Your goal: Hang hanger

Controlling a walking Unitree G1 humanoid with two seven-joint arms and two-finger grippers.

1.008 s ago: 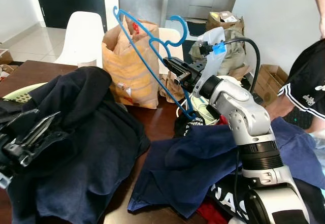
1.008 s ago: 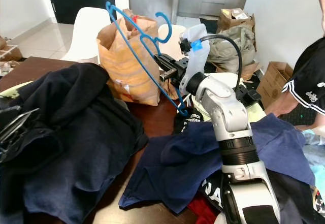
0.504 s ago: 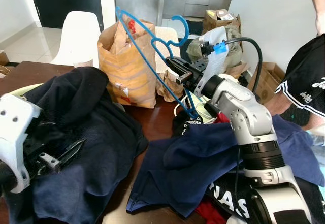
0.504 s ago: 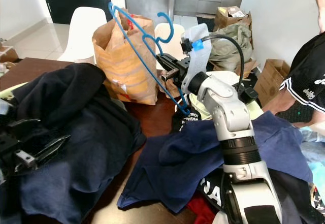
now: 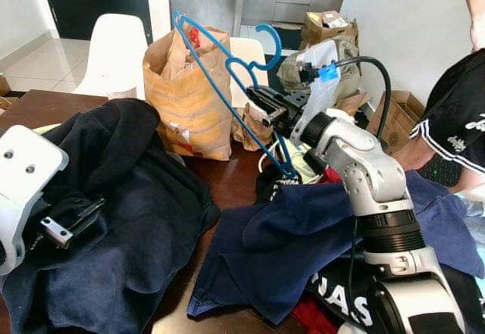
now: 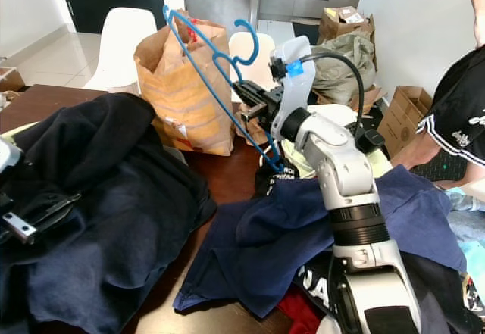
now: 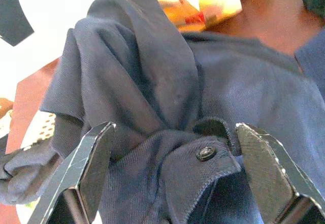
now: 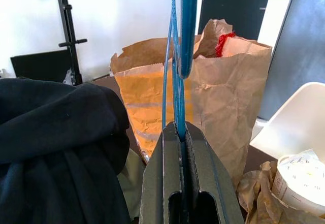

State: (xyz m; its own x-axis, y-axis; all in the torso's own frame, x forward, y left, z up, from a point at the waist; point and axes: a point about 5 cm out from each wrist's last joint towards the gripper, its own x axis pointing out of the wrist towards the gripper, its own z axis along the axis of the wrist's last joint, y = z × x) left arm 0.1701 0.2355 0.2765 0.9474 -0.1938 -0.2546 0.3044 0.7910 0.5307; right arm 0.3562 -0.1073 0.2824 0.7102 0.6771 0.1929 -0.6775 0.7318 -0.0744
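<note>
The right gripper (image 5: 267, 101) stayed clenched on the blue hanger (image 5: 227, 69), at upper centre of the left eye view; the right wrist view showed both fingers pressed together on the wire. Over the last second the hanger barely shifted, its hook up and its lower end down near the clothes. What changed was the left gripper (image 7: 172, 176): at the frame's lower left it had turned and come down a little and now hovered with fingers spread wide over the collar of the dark shirt (image 5: 129, 198), not gripping it. That suggested the hanger was being held ready while the shirt was sought. The paper bag (image 5: 186, 95) stood behind the hanger. Nowhere to hang it could be seen. A person (image 5: 458, 122) was cut off at the right edge.
</note>
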